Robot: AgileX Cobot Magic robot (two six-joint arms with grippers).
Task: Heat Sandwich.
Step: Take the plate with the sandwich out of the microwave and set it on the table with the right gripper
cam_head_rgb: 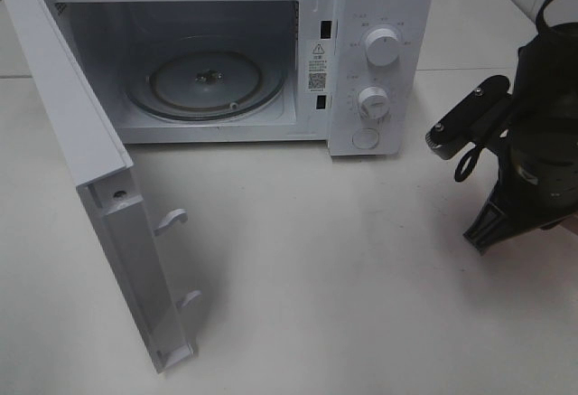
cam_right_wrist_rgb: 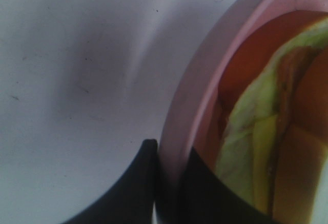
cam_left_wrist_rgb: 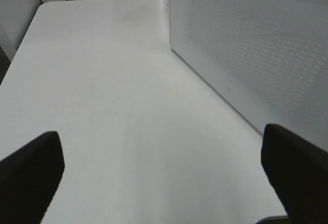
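A white microwave (cam_head_rgb: 271, 51) stands on the pale counter (cam_head_rgb: 316, 277) with its door (cam_head_rgb: 99, 187) swung fully out, hinged on the side away from the control panel. Two latch hooks (cam_head_rgb: 172, 221) stick out of the door's free edge. Inside the cavity the round glass turntable (cam_head_rgb: 206, 83) lies bare. On the control panel, beside the cavity opening, two white dials (cam_head_rgb: 383, 47) sit one above the other, with a round button (cam_head_rgb: 366, 138) under the lower one.

The right arm (cam_head_rgb: 533, 142) hangs over the counter beside the microwave's control-panel side, near the edge of the high view; its pincer's tip cannot be made out there. The right wrist view shows the right pincer (cam_right_wrist_rgb: 166, 183) closed narrow on the rim of the pink plate (cam_right_wrist_rgb: 205, 90), one dark finger (cam_right_wrist_rgb: 138, 183) on the outside of the rim and the other on the inside. The sandwich (cam_right_wrist_rgb: 266, 147) lies on that plate just beside the inner finger, showing pale green and yellow filling and brown crust; it is very close to the lens and blurred.

The left pincer (cam_left_wrist_rgb: 164, 172) does not appear in the high view. In the left wrist view its two dark fingers (cam_left_wrist_rgb: 31, 172) stand wide apart, holding nothing, above bare counter beside the outer face of the microwave's open door.
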